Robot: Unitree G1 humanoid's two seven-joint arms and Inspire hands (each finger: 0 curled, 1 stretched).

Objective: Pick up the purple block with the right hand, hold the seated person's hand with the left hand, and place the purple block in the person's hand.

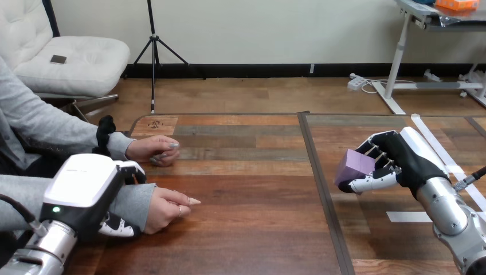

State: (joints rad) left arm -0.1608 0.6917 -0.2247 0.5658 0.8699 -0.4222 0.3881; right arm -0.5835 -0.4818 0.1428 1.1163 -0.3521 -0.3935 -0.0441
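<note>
Down at the left, the left hand [86, 195] is curling round the person's wrist [134, 203], just behind the person's nearer hand [166, 209], which is lying on the table [252, 229]. Over at the right, the right hand [395, 160] is gripping the purple block [355, 163], fingers and thumb squeezing its sides. It is looking light, hard and smooth, so I am guessing its flat sides are the best place to hold.

Lab or test room: white tape strips [408, 216] on the wooden bench [252, 229] just beside the fingers [375, 183] of the right hand [408, 159]; tripod [152, 69], white desk [399, 51] and power strip [358, 83] on the floor far beyond them.
</note>
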